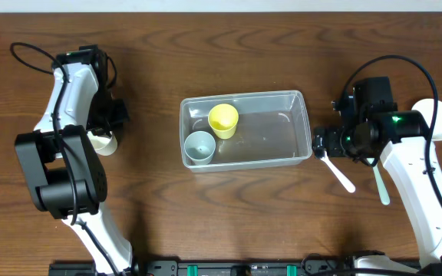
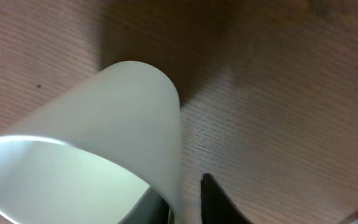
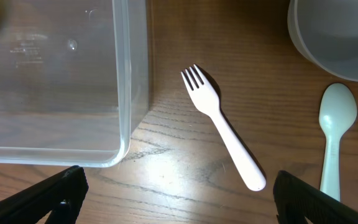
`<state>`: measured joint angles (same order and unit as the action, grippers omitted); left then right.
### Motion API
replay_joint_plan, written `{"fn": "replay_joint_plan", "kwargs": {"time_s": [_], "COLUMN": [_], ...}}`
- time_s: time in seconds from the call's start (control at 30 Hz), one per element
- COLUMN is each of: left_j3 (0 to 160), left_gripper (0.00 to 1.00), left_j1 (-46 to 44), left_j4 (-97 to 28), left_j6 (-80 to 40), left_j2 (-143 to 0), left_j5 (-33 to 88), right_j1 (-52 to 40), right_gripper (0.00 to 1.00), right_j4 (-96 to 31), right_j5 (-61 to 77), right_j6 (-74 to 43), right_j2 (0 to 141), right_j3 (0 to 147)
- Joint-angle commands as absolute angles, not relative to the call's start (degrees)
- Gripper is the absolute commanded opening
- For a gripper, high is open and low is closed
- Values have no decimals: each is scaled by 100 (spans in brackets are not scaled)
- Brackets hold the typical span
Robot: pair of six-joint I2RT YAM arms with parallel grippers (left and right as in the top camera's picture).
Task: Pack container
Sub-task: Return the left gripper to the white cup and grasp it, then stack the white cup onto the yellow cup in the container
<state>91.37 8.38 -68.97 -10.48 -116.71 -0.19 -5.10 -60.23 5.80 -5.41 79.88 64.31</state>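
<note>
Container point(image 1: 245, 96) sat mid-worktop, yellow cup point(image 1: 223, 120) and grey cup point(image 1: 199, 146) in its left end; we had left gripper point(image 2: 182, 205) pinching a white cup point(image 2: 104, 124) by its wall near the left edge, right gripper point(image 3: 179, 196) spread wide over the fork point(image 3: 224, 134), likely next to load.

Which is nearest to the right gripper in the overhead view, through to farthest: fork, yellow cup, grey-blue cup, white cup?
From the right gripper:
1. The fork, on the table right beside it.
2. The yellow cup, in the left half of the container.
3. The grey-blue cup, in its front-left corner.
4. The white cup, far left.
</note>
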Motion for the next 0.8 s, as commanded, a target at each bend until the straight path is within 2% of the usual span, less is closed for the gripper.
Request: {"fn": "replay_joint_plan", "kwargs": {"time_s": [0.0,0.07,0.33,0.47,0.6,0.77], "left_j3": [9129,9129,9153,9266,9299,9428], "left_gripper": [11,6,6,6,6,6], "left_j1": [873,873,836,604,43,-1122], "left_j4": [-6934,-6936,-7004,-7225,-7308,-7266], "left_j6": [-1015,-1015,-1020,-1020,-1020,-1017], "left_j2": [-11679,-11679,-11574,-11059,-10022,-8820], "left_j5": [-49,-49,-34,93,93,93], "right_j1": [-445,-445,-445,-447,-445,-447], "right_gripper": [97,97,97,97,97,97], "right_j4": [-6034,-6034,-6027,-6025,-6025,-5999], "right_j5": [607,604,604,604,604,607], "right_j6": [-486,-486,-486,-486,-486,-486], "right_j2": [7983,7983,7983,7983,7983,7983], "right_j3": [6462,6462,6462,6462,6462,6462]}}
